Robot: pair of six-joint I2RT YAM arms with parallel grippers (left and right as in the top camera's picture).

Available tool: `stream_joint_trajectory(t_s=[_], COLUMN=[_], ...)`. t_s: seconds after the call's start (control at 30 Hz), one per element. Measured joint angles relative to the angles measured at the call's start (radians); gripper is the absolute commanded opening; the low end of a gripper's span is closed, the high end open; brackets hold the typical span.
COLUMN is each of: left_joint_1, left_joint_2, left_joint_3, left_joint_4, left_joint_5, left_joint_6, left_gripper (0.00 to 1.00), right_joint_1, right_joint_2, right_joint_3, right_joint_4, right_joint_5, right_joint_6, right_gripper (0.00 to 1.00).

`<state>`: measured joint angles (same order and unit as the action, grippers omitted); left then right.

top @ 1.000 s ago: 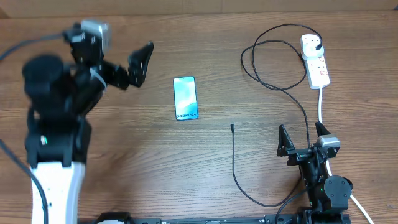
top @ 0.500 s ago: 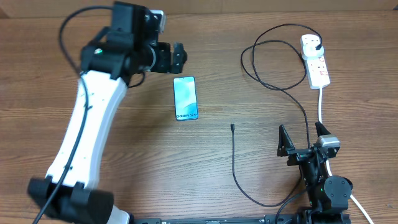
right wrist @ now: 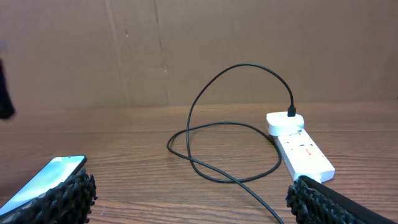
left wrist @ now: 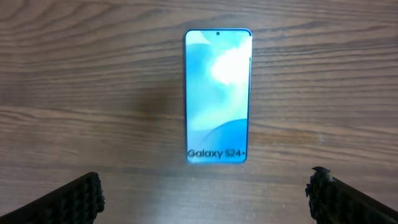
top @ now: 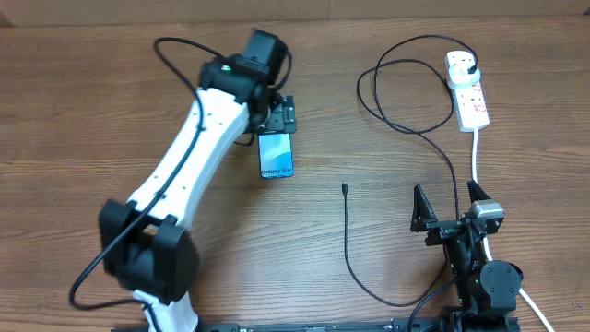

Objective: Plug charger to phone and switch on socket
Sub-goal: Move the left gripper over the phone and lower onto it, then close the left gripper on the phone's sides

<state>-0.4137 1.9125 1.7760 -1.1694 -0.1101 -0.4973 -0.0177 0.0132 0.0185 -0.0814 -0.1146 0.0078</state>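
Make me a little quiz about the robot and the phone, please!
1. True or false: the tip of the charger is plugged into the phone.
2. Which one hovers over the phone? A) left gripper B) right gripper
3. Fill in: the charger's other end goes into the white ____.
Key: 1 false; 2 A; 3 socket.

A brown wood-grain table [top: 138, 83] meets a plain brown board wall [right wrist: 249, 37].
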Motion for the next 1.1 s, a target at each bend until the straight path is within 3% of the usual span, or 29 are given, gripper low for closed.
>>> stream_joint_trajectory(t_s=[0.23,0.73,1.1], left_joint_1=[-0.012,-0.005,-0.005], left_joint_2=[0.086,0.264,0.322], left_joint_3=[0.000,0.001,0.001], left_joint_4=[0.101,0.085,0.085], left_joint_5=[0.002,0.118,0.117], left_joint_6=[-0.013,-0.021,0.000], left_gripper=[1.00,1.00,1.00], right_joint_1=[0.000,0.000,0.000], right_joint_2=[0.000,0.000,0.000], right_joint_3=[0.000,0.000,0.000], right_joint_4=[0.000,0.000,0.000], right_joint_5=[-0.001,0.000,0.000], right_joint_6=[0.000,0.000,0.000], right_gripper=[1.00,1.00,1.00])
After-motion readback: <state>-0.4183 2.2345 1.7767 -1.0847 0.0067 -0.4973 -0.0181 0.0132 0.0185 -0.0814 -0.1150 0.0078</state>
